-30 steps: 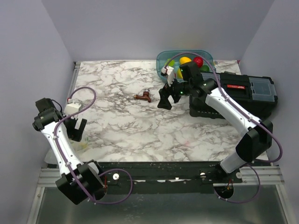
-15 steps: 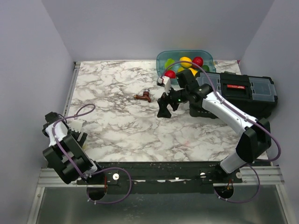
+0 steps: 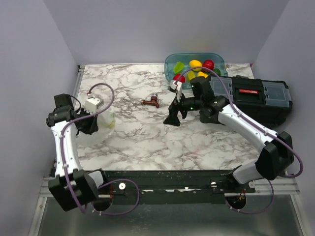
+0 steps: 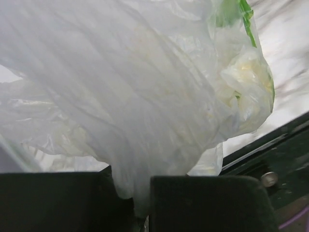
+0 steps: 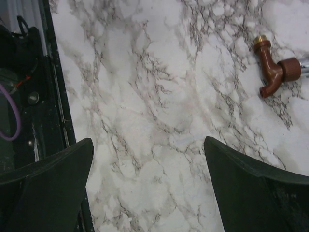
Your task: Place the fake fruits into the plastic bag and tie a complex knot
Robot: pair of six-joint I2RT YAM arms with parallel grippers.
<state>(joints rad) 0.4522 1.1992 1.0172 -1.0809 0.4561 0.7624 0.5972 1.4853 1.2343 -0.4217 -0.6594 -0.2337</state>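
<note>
- Left gripper (image 4: 131,198): the jaws stood spread a second ago. They are now pressed together on a fold of the plastic bag (image 4: 145,96). The film emerges from between them and fills the left wrist view.
- Left arm: it has swung up from the near left corner and now reaches over the left part of the marble table (image 3: 142,142).
- Plastic bag, top view: it hangs from the left gripper as a pale bunch with a yellow-green print. It cannot be determined whether its lower end touches the table or whether its mouth is open. No fruit is visible inside.
- Assessment: the bag pick-up appears complete. The next step probably requires the bag mouth to be opened and presented toward the right arm.
- Brown tap fitting (image 3: 150,102): it lies near the table centre, apart from both grippers.
- Right gripper (image 3: 173,116): the jaws are spread wide with nothing between them. The gripper has drifted slightly from the tub toward the table centre. The right wrist view shows bare marble and the fitting.
- Fake fruits (image 3: 195,63): yellow, red and green pieces sit in the teal tub (image 3: 170,61) at the far right, behind the right gripper. None has been transferred, so loading and knotting remain outstanding.
- Black toolbox (image 3: 256,96): it sits just right of the tub.
</note>
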